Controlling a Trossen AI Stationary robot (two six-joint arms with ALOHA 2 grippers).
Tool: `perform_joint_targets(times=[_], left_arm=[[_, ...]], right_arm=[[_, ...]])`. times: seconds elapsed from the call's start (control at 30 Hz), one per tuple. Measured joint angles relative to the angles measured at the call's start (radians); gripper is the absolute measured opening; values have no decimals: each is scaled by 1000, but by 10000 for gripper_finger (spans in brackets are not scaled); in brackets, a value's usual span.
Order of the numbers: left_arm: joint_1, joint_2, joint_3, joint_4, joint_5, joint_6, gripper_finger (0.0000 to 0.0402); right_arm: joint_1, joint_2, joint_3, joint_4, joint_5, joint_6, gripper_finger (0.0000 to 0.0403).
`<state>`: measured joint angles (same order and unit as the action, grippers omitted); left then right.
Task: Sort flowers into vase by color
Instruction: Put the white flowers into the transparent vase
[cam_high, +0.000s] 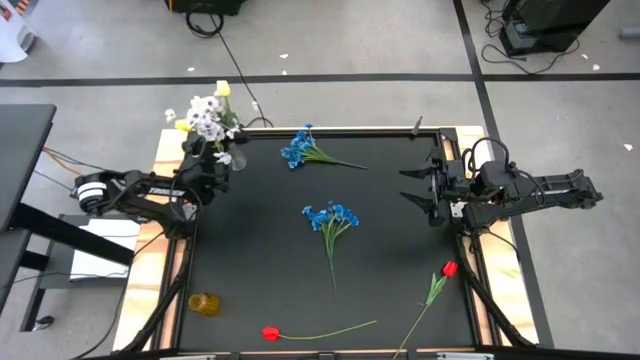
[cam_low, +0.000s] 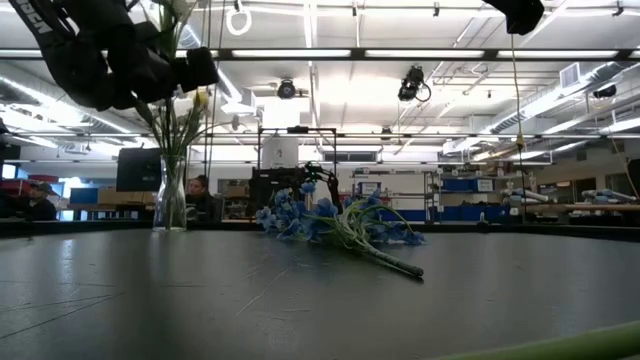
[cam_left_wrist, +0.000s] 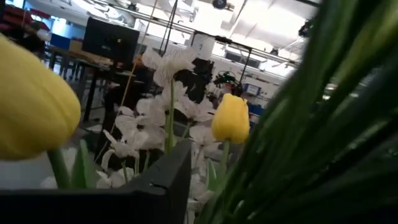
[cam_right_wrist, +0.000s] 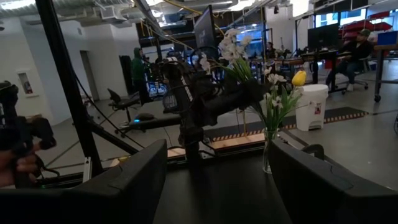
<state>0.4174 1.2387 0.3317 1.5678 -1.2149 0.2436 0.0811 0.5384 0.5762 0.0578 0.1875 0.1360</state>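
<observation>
A clear glass vase (cam_low: 170, 195) stands at the mat's far left corner. It holds white blossom clusters (cam_high: 207, 115) and yellow tulips (cam_high: 222, 88). My left gripper (cam_high: 213, 160) hovers right over the vase among the stalks; a yellow tulip (cam_left_wrist: 31, 106) and green leaves (cam_left_wrist: 323, 124) fill its wrist view. Two blue clusters (cam_high: 300, 148) (cam_high: 331, 215) lie flat on the mat. Two red tulips (cam_high: 270, 333) (cam_high: 449, 268) lie near the near edge. My right gripper (cam_high: 415, 186) is open at the mat's right side, above the mat, facing the vase (cam_right_wrist: 267, 152).
An amber glass (cam_high: 203, 303) stands at the mat's near left corner. The black mat (cam_high: 260, 250) sits in a wooden frame (cam_high: 160, 280). People sit in the room beyond the table (cam_right_wrist: 357, 46). Bare mat lies between the blue clusters and the red tulips.
</observation>
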Motion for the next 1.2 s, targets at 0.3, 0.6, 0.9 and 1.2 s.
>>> perform_joint_targets(times=[0.3, 0.6, 0.9, 1.2], left_arm=[[-19, -44, 43, 0, -27, 156, 35], [-24, -57, 63, -1, -91, 231, 7], [-13, -57, 63, -20, -126, 310, 6], [12, -53, 63, -110, -125, 158, 5]], right_arm=[[0, 0, 0, 0, 0, 0, 286], [0, 0, 0, 0, 0, 0, 286], [0, 0, 0, 0, 0, 0, 286], [0, 0, 0, 0, 0, 0, 286]])
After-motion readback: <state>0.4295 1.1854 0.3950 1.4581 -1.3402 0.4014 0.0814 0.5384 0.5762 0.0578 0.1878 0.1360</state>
